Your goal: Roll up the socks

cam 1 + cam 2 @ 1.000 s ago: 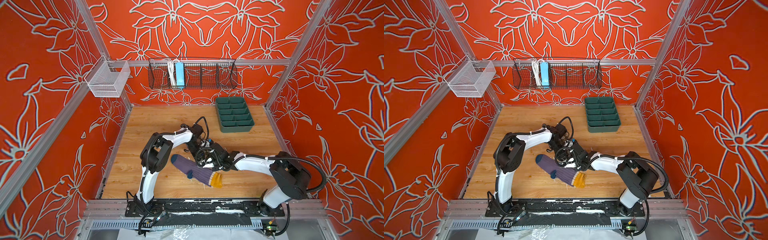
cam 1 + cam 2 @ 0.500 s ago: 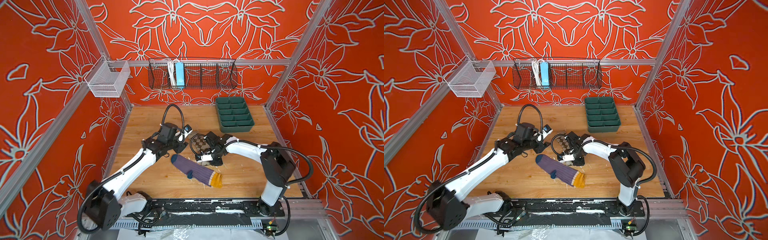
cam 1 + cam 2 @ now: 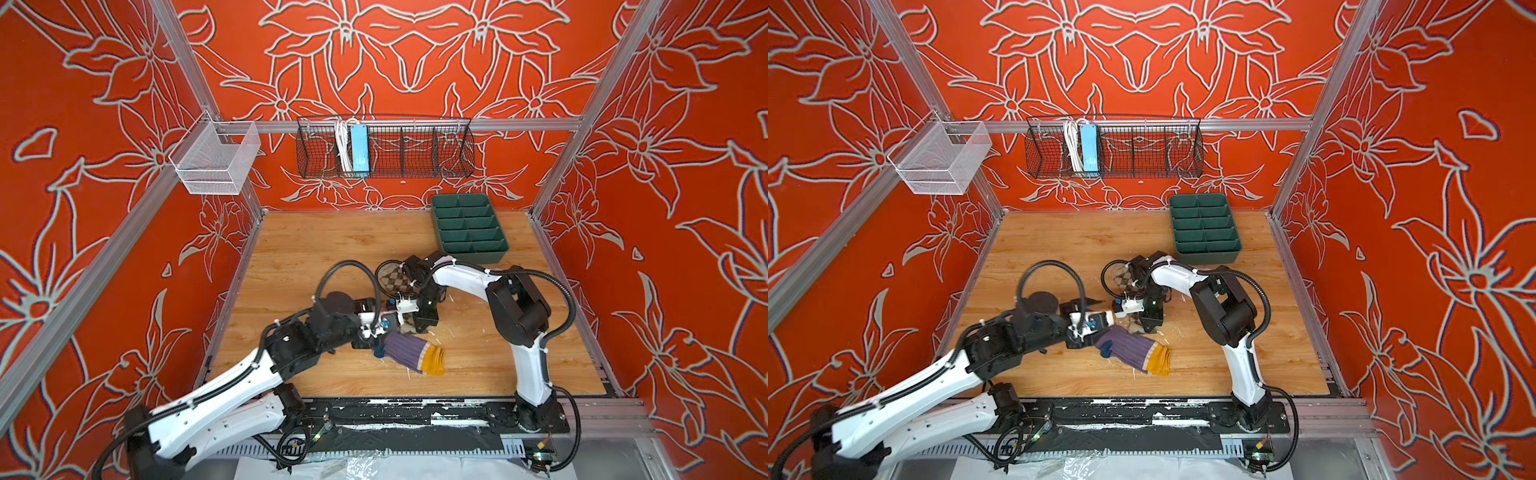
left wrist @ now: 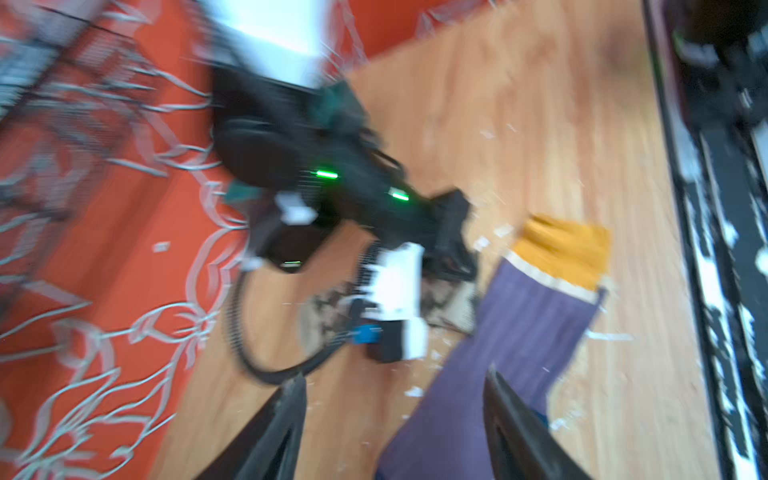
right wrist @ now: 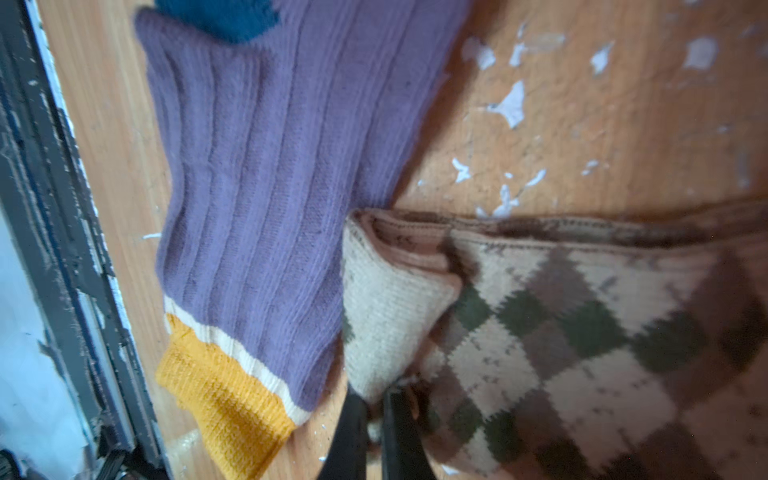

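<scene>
Zero rolls done: right gripper pinched argyle sock; left gripper, jaws apart, hovered over purple sock.

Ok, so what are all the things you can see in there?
ribbed purple sock with mustard-yellow cuff: one, purple, front middle of the table.
beige sock with brown-olive argyle diamonds: one, beige, right behind the purple sock.
green plastic divided tray: one, dark green, table's back right.
black wire basket: one, black, back wall.
blue power strip: one, light blue, in that basket.
white cable: one bundle, white, beside the strip.
white mesh basket: one, white, left wall.
wooden table: one, light brown, under everything.
left arm: one, white and black, jaws open over the purple sock.
right arm: one, white and black, jaws shut on the beige sock.
</scene>
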You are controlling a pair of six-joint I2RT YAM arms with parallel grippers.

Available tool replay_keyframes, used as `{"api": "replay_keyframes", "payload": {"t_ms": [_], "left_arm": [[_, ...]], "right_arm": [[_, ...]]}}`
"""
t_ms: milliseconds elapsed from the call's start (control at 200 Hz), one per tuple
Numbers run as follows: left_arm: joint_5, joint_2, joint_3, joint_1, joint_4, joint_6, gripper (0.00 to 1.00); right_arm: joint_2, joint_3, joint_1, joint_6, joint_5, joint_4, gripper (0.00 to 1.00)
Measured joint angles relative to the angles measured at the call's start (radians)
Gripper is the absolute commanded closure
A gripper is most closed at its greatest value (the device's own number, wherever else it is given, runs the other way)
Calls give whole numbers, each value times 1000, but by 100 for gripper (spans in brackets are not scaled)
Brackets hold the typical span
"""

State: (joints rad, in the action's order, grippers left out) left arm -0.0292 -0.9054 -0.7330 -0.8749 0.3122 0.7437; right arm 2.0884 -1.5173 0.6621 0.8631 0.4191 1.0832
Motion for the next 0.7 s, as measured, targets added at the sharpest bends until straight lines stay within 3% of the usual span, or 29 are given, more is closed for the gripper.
{"api": "replay_keyframes", "payload": {"t_ms": [110, 295, 585, 701], "left_arm": [[47, -171, 48, -63, -56, 11, 35], [115, -390, 61, -88, -170, -3, 38], [211, -642, -41, -89, -268, -7, 43], [253, -723, -90, -87, -285, -5, 49]], "right_arm": [[19, -20, -9, -1, 24, 23, 100], [27, -23, -19, -3, 47, 32, 100], [34, -23, -30, -8, 80, 34, 100], [35, -23, -32, -9, 87, 34, 100]]}}
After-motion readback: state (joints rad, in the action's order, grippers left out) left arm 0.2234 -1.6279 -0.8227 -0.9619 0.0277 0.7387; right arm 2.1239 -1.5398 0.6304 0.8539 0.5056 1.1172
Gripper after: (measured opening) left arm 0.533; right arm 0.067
